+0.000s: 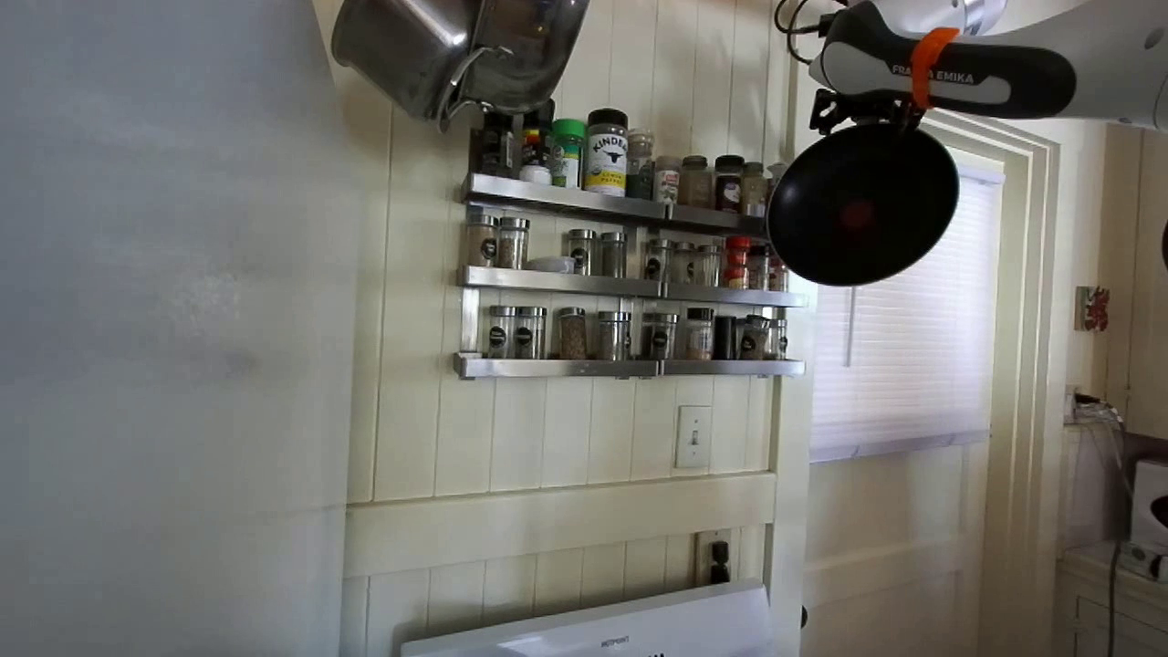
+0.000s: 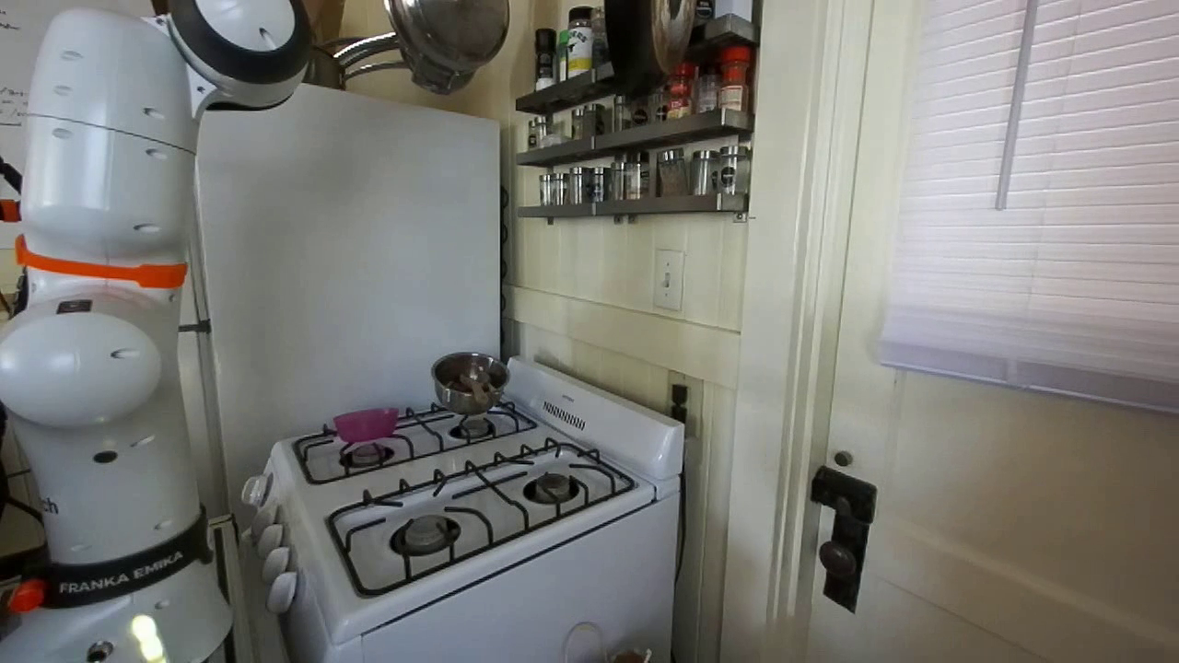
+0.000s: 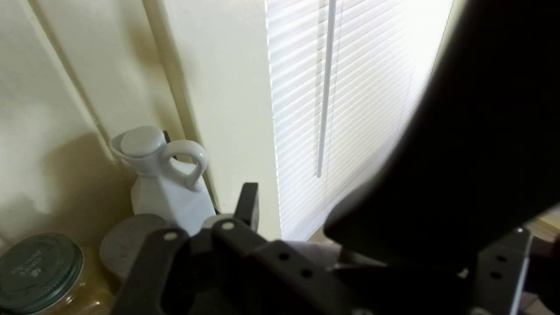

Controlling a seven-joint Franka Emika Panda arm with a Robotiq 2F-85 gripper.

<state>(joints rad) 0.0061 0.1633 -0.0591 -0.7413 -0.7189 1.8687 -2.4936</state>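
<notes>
Fingers (image 3: 248,203) spread, pan (image 1: 862,205) edge nr (w/ gap)

In an exterior view, the stove (image 2: 516,585) stands before the refrigerator (image 2: 350,267) and left of the door (image 2: 995,516), bearing a bowl (image 2: 366,425) and, right of it, a pot (image 2: 467,402). Jars (image 2: 671,173) stand on shelves (image 2: 677,206) above; the frying pan (image 2: 647,39) hangs before these.

Free over two bare burners (image 2: 426,534), crowded at the spice rack (image 1: 561,368)

Obstructed before the rack's right end by black pan (image 1: 862,205), and at upper left by hanging pots (image 1: 411,46). Narrowed in the wrist view by jar (image 3: 37,271) and white jug (image 3: 170,188). Free between jug and pan, backed by the blind (image 3: 363,87). Occupied on the far side of the stove (image 2: 516,589) by pink bowl (image 2: 367,424) and steel pot (image 2: 456,399).
</notes>
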